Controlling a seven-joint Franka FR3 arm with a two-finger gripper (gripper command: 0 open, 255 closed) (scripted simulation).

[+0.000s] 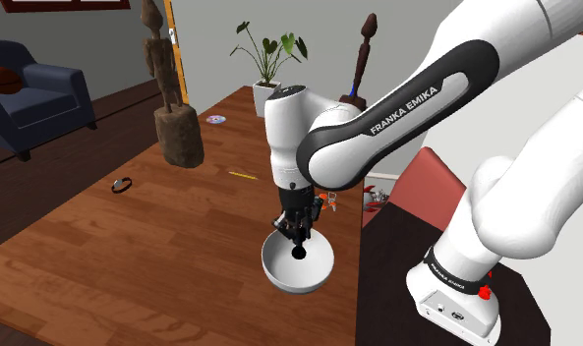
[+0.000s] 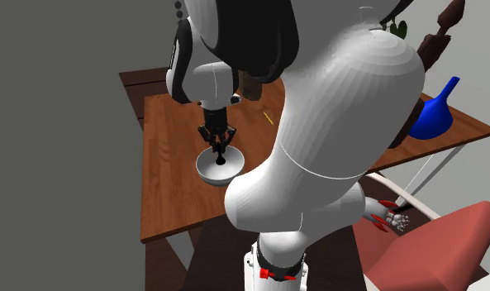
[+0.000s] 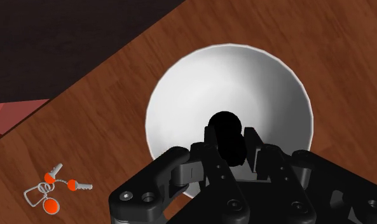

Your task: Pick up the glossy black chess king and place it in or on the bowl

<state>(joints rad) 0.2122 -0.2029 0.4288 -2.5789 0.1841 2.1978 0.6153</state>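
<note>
Keys (image 3: 51,189) lie near the bowl (image 3: 180,76), gripper (image 3: 231,141) clasping black king (image 3: 225,124) above it.

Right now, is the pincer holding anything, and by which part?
Yes: the pincer clasps the black chess king by its upper part, its lower end hanging over the white bowl.

The white arm (image 1: 378,118) bends down, its vertical pincer (image 1: 299,239) clamped on the black chess king (image 1: 299,253).
</note>
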